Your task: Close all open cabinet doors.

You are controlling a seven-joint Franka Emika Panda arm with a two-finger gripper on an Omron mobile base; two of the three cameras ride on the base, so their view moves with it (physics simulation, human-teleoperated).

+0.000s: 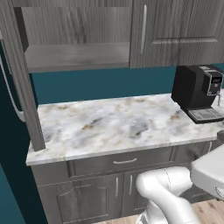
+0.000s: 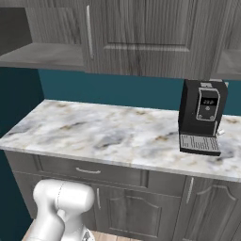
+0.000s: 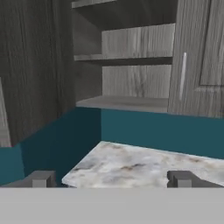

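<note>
Fingers (image 3: 42,178) spread wide, nothing between them, high in front of the marble table (image 3: 144,164). Open cabinet door (image 1: 19,74) at 10 o'clock in left base view, swung out edge-on over the table's left end; shelves (image 3: 124,59) bare behind it. Closed cabinet door (image 1: 177,30) at 1 o'clock, silver handle (image 1: 143,28) upright. Black coffee machine (image 1: 199,92) on table at 3 o'clock.

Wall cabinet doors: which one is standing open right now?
The left cabinet door, swung out edge-on over the counter's left end, baring shelves. The right cabinet door, with its silver handle, sits shut.
</note>
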